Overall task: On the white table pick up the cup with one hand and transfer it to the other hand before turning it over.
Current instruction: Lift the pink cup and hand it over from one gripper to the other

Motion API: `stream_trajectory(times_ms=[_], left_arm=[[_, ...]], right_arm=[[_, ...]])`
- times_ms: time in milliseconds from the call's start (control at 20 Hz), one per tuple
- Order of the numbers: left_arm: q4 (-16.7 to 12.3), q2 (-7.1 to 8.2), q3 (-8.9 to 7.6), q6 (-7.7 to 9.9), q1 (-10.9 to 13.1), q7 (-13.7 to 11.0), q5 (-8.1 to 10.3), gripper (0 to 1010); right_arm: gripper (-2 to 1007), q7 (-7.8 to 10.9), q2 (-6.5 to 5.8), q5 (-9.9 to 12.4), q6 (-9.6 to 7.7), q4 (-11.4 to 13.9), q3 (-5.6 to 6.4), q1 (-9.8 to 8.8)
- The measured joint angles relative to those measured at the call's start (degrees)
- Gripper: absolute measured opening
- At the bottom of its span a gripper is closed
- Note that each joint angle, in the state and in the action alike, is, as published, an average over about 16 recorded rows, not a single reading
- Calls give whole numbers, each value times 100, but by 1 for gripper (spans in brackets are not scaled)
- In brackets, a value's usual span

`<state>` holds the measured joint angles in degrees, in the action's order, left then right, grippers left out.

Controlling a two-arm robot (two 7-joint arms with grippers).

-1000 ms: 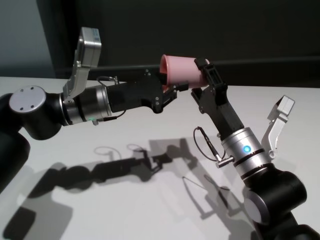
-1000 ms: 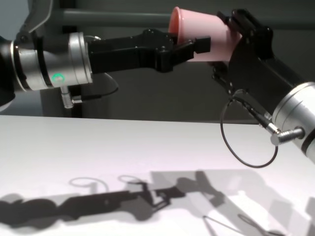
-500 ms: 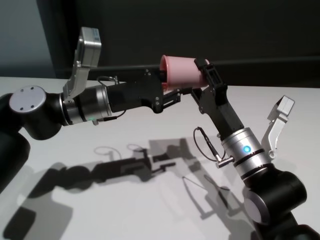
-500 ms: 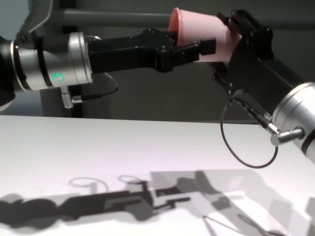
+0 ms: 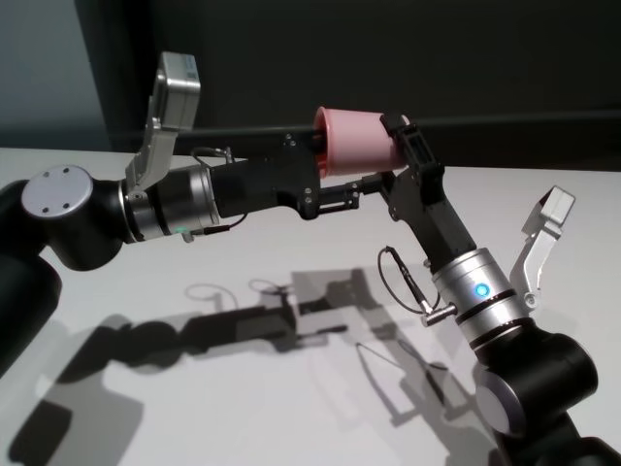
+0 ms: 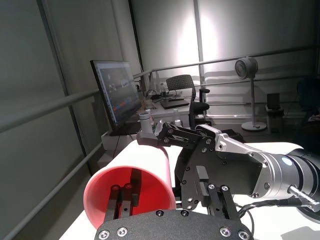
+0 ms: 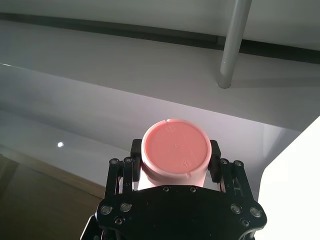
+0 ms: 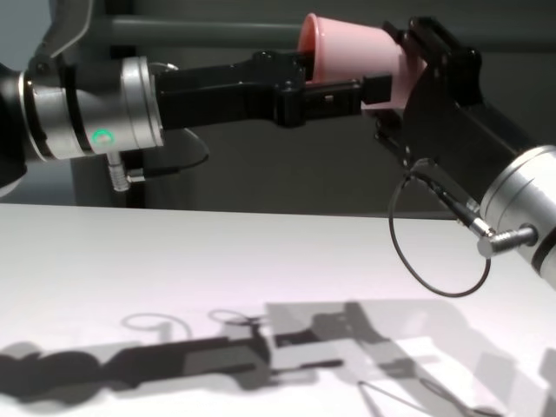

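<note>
The pink cup (image 5: 354,136) is held in the air above the white table (image 5: 194,388), lying on its side with its mouth toward my left arm. My right gripper (image 5: 393,150) is shut on the cup's base end; the right wrist view shows the cup's bottom (image 7: 175,145) clamped between its fingers. My left gripper (image 5: 342,167) is open at the cup's rim, one finger inside the mouth and the other under the wall with a gap. The left wrist view looks into the cup (image 6: 150,170). The chest view shows the cup (image 8: 347,52) between both grippers.
The white table (image 8: 130,261) below carries only the arms' shadows. A dark wall and a rail run behind it. The right arm's cable loop (image 8: 434,243) hangs under its wrist.
My left gripper's outer finger has dropped away from the cup's wall, so the jaws have spread. The cup and my right gripper have stayed in place.
</note>
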<state>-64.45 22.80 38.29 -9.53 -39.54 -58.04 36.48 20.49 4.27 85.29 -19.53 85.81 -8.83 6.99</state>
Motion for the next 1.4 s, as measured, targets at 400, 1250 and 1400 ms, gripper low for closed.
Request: stream_trajectory(times_ms=[400,1250,1400], left_arm=[[0,0,0,0,0,0,0,887],[-26,40,-3,-10,31,-6,-1,1001],[-61,99,-32,-11,75,2,19,1001]], right_arm=[[742,2,0,1,0,0,0,0],[742,4,0,1,0,0,0,0],[742,4,0,1,0,0,0,0]])
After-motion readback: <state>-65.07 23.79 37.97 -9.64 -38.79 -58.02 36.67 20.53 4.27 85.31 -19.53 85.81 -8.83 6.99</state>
